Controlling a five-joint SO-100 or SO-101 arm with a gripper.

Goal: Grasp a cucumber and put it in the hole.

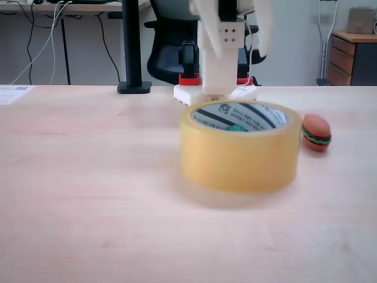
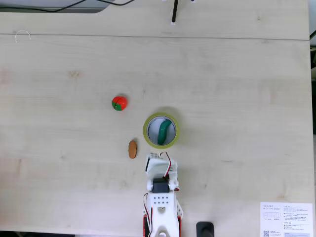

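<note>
The dark green cucumber (image 2: pixel 163 132) lies inside the hole (image 2: pixel 157 124) of the yellowish tape roll (image 2: pixel 146 131) in the fixed view from above. From the front fixed view only a green tip of the cucumber (image 1: pixel 237 127) shows over the tape roll's (image 1: pixel 241 156) rim. My white gripper (image 2: pixel 156 158) sits just beside the roll on the arm's side, apart from the cucumber and holding nothing. In the front view the gripper (image 1: pixel 221 94) hangs behind the roll, blurred. Its jaws stand partly open.
An orange-brown toy burger (image 1: pixel 316 132) rests on the table next to the roll, toward the arm's base (image 2: pixel 162 217); from above the burger (image 2: pixel 132 149) lies left of the gripper. A red and green toy (image 2: pixel 119 102) sits further out. A printed sheet (image 2: pixel 285 219) lies at the table corner.
</note>
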